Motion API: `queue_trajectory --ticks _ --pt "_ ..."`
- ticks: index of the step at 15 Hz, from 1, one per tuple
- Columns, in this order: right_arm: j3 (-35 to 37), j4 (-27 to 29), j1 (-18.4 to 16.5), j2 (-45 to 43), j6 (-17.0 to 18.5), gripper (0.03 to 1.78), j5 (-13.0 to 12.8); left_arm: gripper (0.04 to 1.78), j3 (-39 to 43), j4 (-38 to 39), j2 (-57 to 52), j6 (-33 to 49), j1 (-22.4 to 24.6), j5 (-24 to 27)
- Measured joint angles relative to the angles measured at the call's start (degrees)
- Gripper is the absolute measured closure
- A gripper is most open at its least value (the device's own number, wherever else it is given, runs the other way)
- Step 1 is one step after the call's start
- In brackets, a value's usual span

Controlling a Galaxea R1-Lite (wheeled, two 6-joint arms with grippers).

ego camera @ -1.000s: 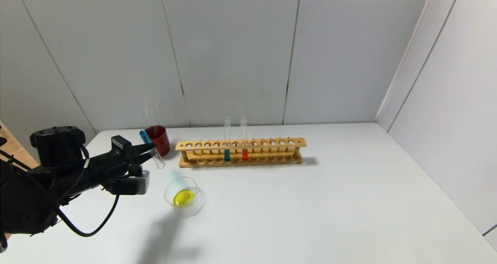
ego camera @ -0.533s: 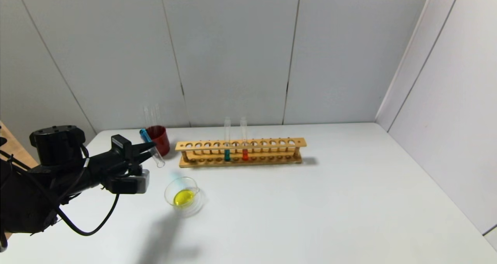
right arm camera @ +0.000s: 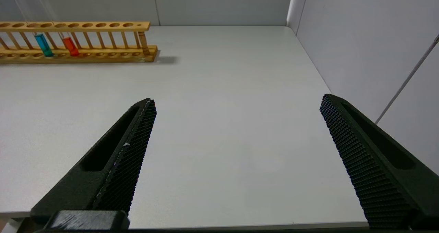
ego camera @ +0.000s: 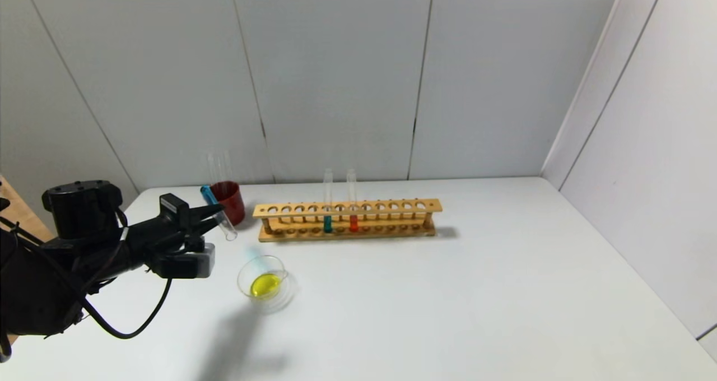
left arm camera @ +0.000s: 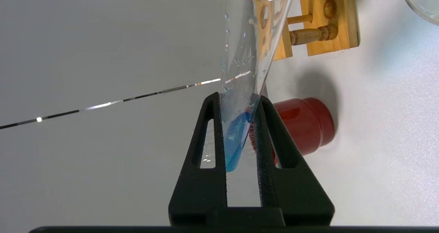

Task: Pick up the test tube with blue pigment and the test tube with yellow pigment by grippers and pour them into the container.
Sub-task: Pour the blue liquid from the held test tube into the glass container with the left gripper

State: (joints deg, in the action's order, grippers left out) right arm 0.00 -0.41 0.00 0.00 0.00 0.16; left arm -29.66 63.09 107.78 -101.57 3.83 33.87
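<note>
My left gripper [ego camera: 217, 215] is shut on a slim clear tube [ego camera: 228, 231] with blue liquid in its round end. It holds the tube tilted, mouth low, above and to the back left of the clear glass dish [ego camera: 242, 274]. The dish holds yellow liquid. In the left wrist view the black fingers [left arm camera: 205, 133] of the left gripper [left arm camera: 238, 96] pinch the tube [left arm camera: 236, 140] near its blue end. The dish's rim [left arm camera: 422, 3] shows at a corner. No tube with yellow liquid shows. My right gripper [right arm camera: 237, 100] is open and empty above the table's near right part.
A wooden rack [ego camera: 347, 207] stands behind the dish with a teal tube [ego camera: 327, 223] and an orange-red tube [ego camera: 353, 222]. A dark red cup [ego camera: 231, 201] with empty clear tubes [ego camera: 215, 165] stands left of the rack. Walls close the back and right.
The left gripper with the blue tube has stayed in place. Nothing else has moved either.
</note>
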Motion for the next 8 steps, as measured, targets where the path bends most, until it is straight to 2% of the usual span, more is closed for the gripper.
queue_trajectory --ticks 8 --pt "0.0 0.0 0.0 0.0 0.0 0.06 0.0 1.52 -0.49 -0.02 0.68 -1.71 0.05 -0.4"
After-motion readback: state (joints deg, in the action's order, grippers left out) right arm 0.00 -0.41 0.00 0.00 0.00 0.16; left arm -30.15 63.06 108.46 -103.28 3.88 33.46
